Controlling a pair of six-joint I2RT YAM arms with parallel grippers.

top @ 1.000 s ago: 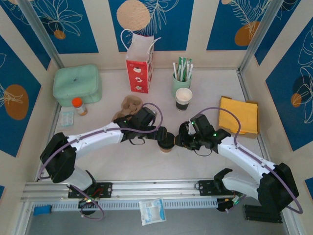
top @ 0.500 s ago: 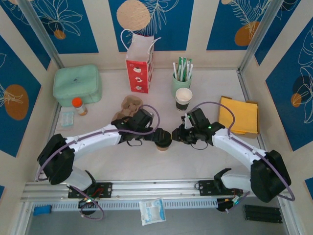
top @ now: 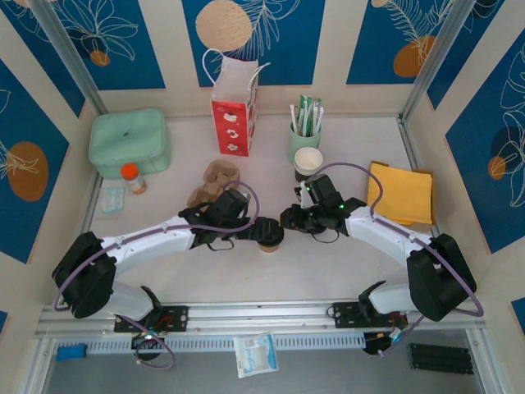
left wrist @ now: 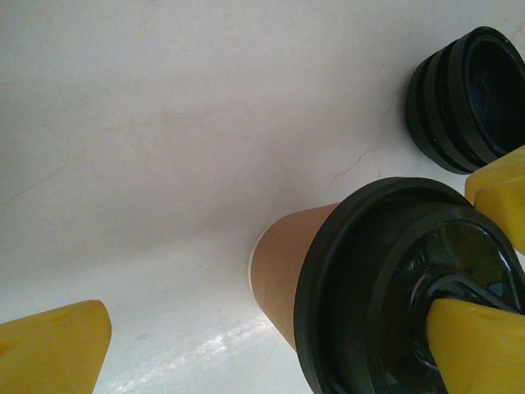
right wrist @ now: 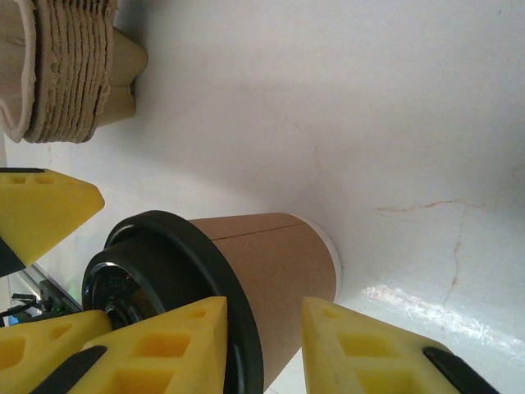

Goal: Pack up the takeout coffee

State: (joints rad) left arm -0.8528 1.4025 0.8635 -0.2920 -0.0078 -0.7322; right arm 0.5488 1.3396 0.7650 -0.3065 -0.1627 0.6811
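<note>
The takeout coffee (top: 270, 236) stands upright on the white table, a tan paper cup with a black lid. My left gripper (top: 261, 232) is open wide around it. In the left wrist view one yellow finger (left wrist: 480, 349) rests on the lid (left wrist: 385, 287), and the other finger (left wrist: 49, 345) is far off the cup's wall (left wrist: 283, 263). My right gripper (top: 289, 222) is partly closed at the cup's right side. In the right wrist view its fingers (right wrist: 168, 345) are in front of the cup (right wrist: 271, 263) near the lid rim, without closing on it.
A red-and-white paper bag (top: 234, 107) stands at the back, with the mint-green cup of sticks (top: 303, 131) and the black-sided cup (top: 308, 162) to its right. Pulp carriers (top: 215, 179) lie behind the left gripper. Yellow napkins (top: 399, 193) are right, a mint case (top: 130, 141) left.
Both grippers and the cup have shifted a little left. The right gripper has drawn back to the cup's upper right.
</note>
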